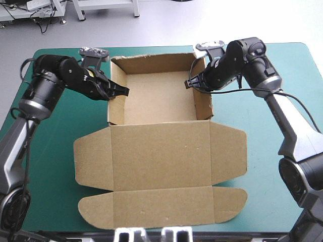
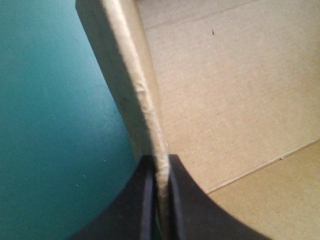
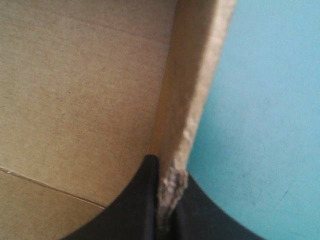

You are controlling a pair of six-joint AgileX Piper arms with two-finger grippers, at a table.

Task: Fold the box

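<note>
So the box (image 1: 161,151) is held centred above the tabletop (image 1: 293,83), walls up toward the far edge, lid sloping toward the near one. The left gripper (image 1: 123,92) and right gripper (image 1: 187,84) each clamp a side wall. Lid's not done yet, I reckon.

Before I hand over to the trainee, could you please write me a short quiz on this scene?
1. True or false: the left gripper is shut on the box's left wall.
2. The right gripper grips: A the far wall, B the right wall, C nothing.
3. Fill in: the lid ___ down toward the teal-green cover.
Key: 1 true; 2 B; 3 slopes.
</note>
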